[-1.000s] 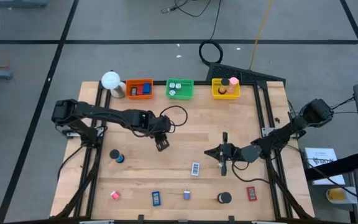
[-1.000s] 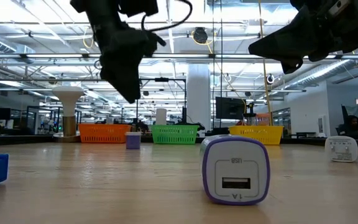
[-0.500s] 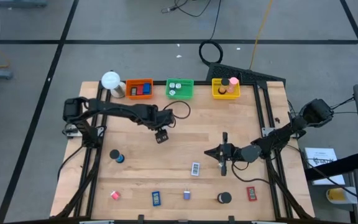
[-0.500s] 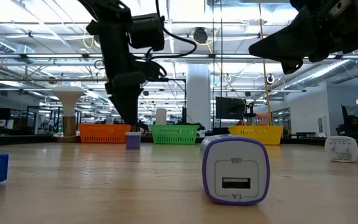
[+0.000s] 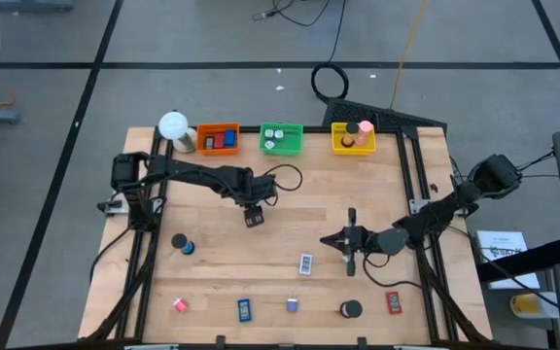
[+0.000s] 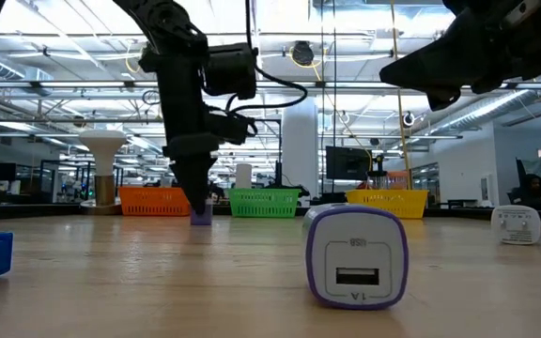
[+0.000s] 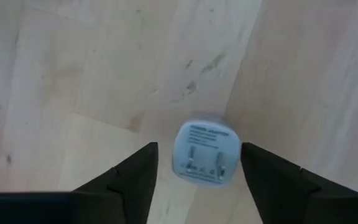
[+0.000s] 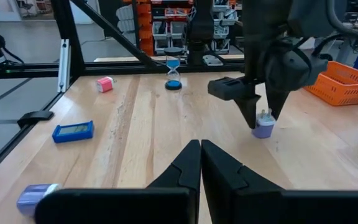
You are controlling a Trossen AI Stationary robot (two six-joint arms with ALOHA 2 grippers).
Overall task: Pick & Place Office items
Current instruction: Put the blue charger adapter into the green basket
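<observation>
From overhead, my left gripper (image 5: 253, 218) is hiding the small purple-and-white plug (image 7: 206, 151) beneath it; both wrist views are showing it, prongs up, on bare wood between the two fingers (image 7: 133, 176), which are standing apart on either side without touching it. In the low view the plug (image 6: 200, 214) is peeking out at the fingertips.

On the near half of the table (image 5: 358, 185) I am counting six loose pieces: a blue sand timer, a pink piece (image 5: 180, 304), a blue rectangle (image 5: 244, 309), a small purple piece (image 5: 292, 305), a black roll (image 5: 350, 309) and a red rectangle (image 5: 393, 302), plus another charger (image 5: 305, 262) mid-table.

Three trays are sitting along the far edge: orange (image 5: 218, 138), green (image 5: 281, 138), yellow (image 5: 353, 137).

The left arm is reaching across toward the centre, pointing down. The right gripper (image 5: 350, 241) is hovering right of centre, fingers pressed together.
</observation>
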